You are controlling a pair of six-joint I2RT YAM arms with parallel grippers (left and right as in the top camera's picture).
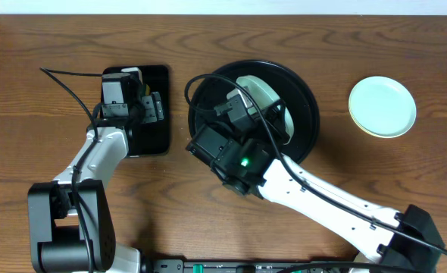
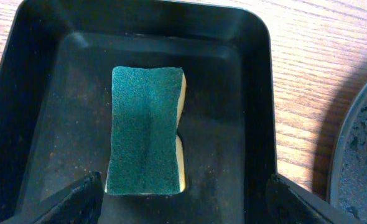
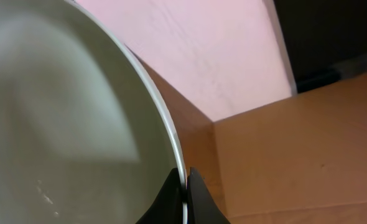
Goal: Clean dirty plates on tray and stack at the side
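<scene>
My right gripper [image 3: 185, 186] is shut on the rim of a pale plate [image 3: 59, 124] and holds it tilted up over the round black tray [image 1: 307, 98]; overhead the plate [image 1: 265, 98] is partly hidden by the arm. Plates [image 1: 382, 106], a mint-blue one on top of a pale yellow one, lie on the table at the right. My left gripper [image 2: 183, 199] is open above a green sponge [image 2: 146, 130] with a yellow underside, lying in the small rectangular black tray [image 2: 252, 74]. The fingers straddle the sponge's near end without touching it.
The rectangular black tray [image 1: 159, 83] stands left of the round tray. A cable [image 1: 64, 80] runs along the left arm. The round tray's wet rim [image 2: 357, 155] shows at the right of the left wrist view.
</scene>
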